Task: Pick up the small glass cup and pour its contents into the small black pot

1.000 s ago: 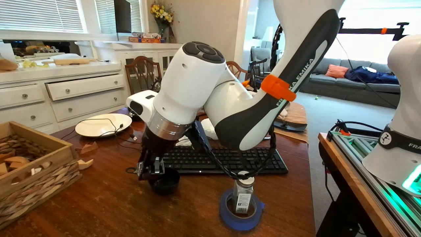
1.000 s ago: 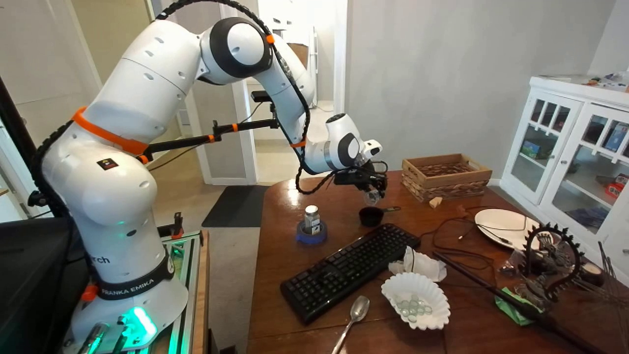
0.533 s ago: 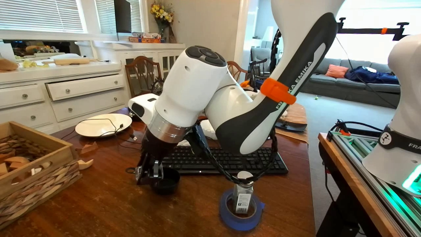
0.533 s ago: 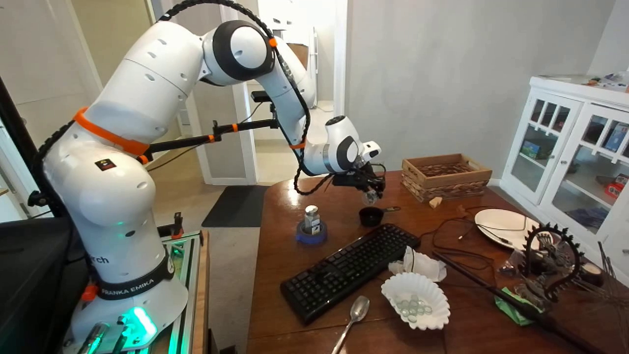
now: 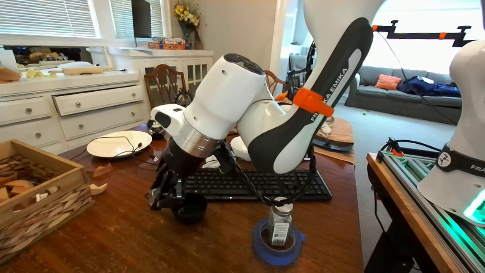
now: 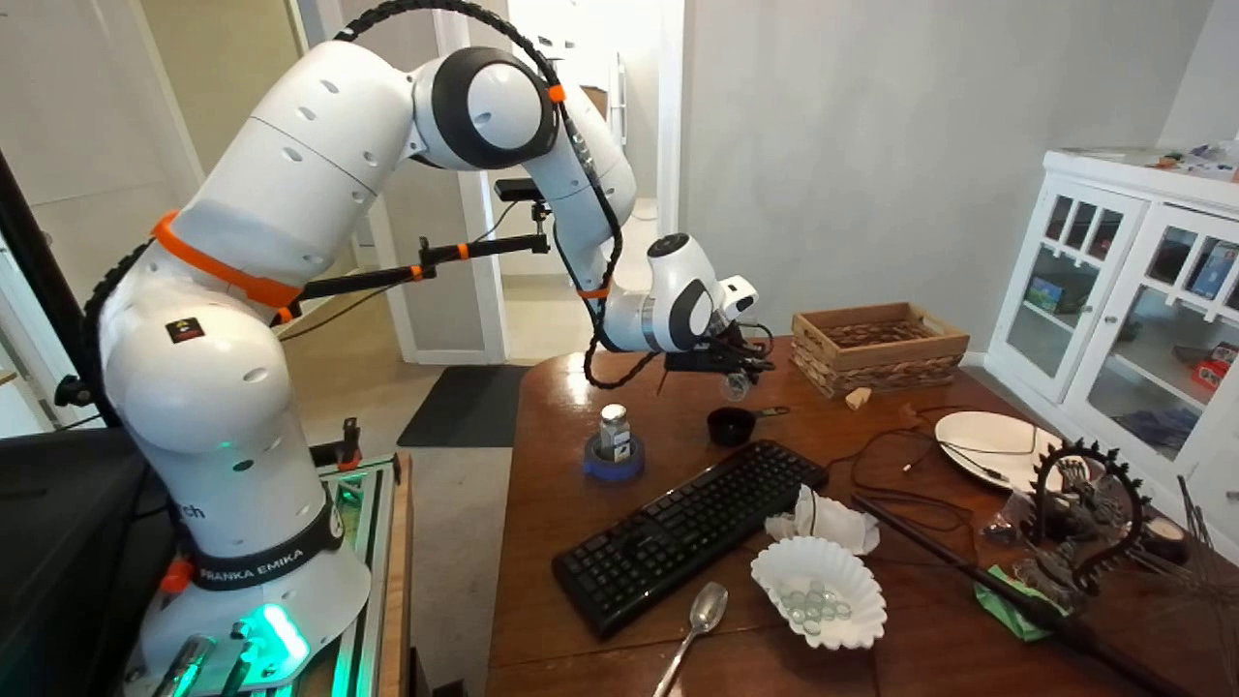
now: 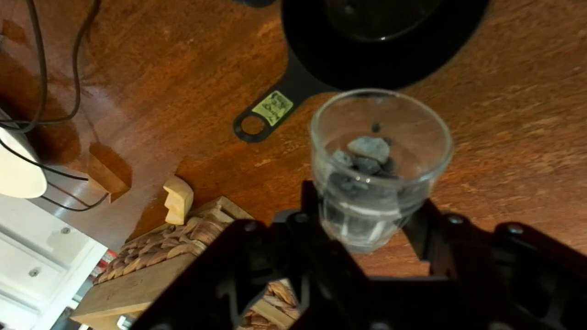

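Clear glass fills the claw (image 7: 367, 211), which is clamped around the lower part of the small glass cup (image 7: 390, 197); grey stone-like lumps (image 7: 367, 149) lie inside, so the pour seems yet to come. Smooth walls narrow toward the base, and that taper could let the cup slip or twist once the tilt shifts its load.

Just past the rim, the small black pot (image 7: 390, 64) stands on the table (image 5: 125, 227). Cup and pot overlap in the wrist view, but I cannot tell whether the lip is above the opening; tipping short of it would likely scatter lumps over the wood. Too sudden a turn might bounce some out. Coming down too low may knock the pot askew or catch its flat handle (image 7: 296, 89).

Farther out, the black keyboard (image 6: 687, 537) lies near enough to catch strays between its keys. In both exterior views a black cable loop (image 5: 312, 161) hangs close to a jar (image 5: 280, 220) standing inside a blue tape roll (image 5: 278, 259); if the claw dips, that loop could drag on the lid and topple it.
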{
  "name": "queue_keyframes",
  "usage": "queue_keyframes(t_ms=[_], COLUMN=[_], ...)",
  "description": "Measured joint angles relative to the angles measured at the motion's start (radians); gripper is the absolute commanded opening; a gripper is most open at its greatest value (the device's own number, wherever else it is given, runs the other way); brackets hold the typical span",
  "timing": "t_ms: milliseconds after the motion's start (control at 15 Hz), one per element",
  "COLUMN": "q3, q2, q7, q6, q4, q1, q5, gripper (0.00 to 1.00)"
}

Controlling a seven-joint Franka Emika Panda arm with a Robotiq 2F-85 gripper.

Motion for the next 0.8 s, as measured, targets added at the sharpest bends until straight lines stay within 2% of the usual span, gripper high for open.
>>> queue_keyframes(t_ms=[800], q3=[0.104], q2=[-0.006], q7=[-0.114], q6=[0.179], q4=[-0.054], q1=[-0.127], q5=[0.011], gripper=[0.22])
